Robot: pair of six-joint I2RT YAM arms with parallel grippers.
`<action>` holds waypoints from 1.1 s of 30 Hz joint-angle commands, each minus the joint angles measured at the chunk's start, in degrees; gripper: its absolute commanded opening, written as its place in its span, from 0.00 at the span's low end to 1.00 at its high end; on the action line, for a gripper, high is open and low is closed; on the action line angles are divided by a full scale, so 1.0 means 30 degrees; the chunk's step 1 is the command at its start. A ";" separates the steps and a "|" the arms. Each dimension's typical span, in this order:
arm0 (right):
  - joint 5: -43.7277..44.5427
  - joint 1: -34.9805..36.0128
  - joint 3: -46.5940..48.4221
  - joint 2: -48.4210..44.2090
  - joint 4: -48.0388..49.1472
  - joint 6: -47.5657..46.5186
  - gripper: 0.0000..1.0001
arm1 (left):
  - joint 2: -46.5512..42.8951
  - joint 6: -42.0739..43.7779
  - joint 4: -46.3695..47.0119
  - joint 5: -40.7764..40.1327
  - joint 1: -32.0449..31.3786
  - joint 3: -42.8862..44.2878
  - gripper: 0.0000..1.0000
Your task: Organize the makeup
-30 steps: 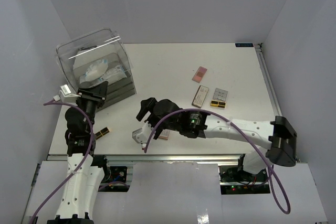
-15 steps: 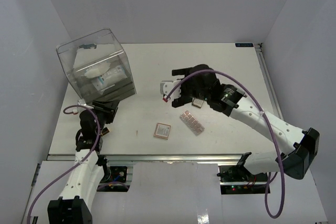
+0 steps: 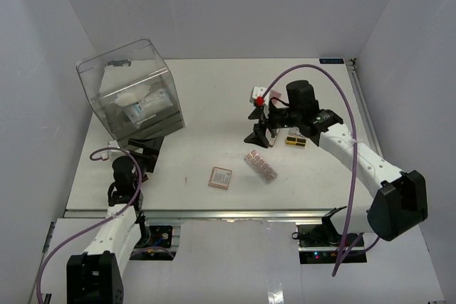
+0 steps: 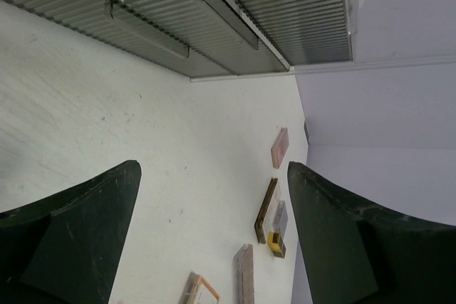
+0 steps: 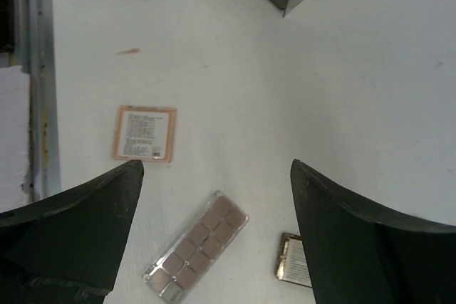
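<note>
Between picks: right gripper (image 5: 216, 165) gapes empty, pink strip (image 5: 196, 245) at its six o'clock (left gripper (image 4: 214, 176) also wide, empty); next, likely a square descent.

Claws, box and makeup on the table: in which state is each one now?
left claw: open, empty
right claw: open, empty
clear box: holds sachets
pink strip: lies flat, not held
pink square palette: lies flat, printed side up, not held
</note>
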 commanded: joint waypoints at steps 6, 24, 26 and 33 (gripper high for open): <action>-0.6340 -0.2501 -0.3527 -0.1009 0.5006 0.1420 0.82 | 0.4557 -0.1034 0.6188 0.0173 0.1167 0.0651 0.84; -0.6704 -0.3297 -0.4667 -0.1524 0.5794 0.1215 0.79 | 0.8578 -0.1842 0.9343 0.0431 0.2196 0.2351 0.45; -0.6820 -0.3391 -0.4736 -0.1582 0.5859 0.1218 0.79 | 0.8939 -0.1985 0.9606 0.0528 0.2225 0.2412 0.43; -0.7117 -0.3596 -0.4889 -0.1681 0.6072 0.1401 0.79 | 0.9516 -0.2187 0.9918 0.0427 0.2334 0.2566 0.36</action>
